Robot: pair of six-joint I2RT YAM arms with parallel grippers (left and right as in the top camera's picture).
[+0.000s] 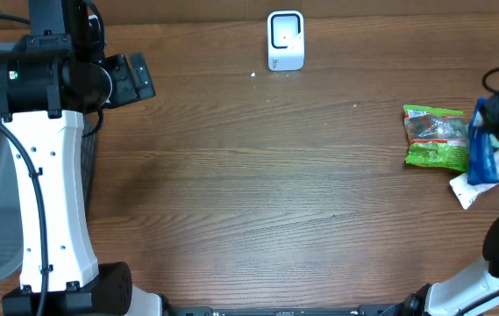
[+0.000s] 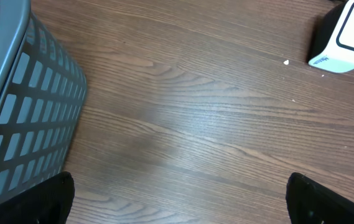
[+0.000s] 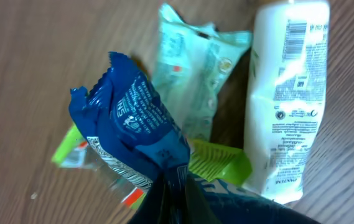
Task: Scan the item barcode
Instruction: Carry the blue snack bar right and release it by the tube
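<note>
Packet [image 3: 133, 124], blue crinkly film, likely light, slippery; right end effector [image 3: 173, 180] clamped on one end, sensible hold, near tabletop's [image 1: 231, 193] right edge; left end effector [image 2: 183, 208] apart.

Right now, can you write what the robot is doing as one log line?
right gripper: shut on blue packet | left gripper: open, empty | scanner: far from packet | scan: done
</note>
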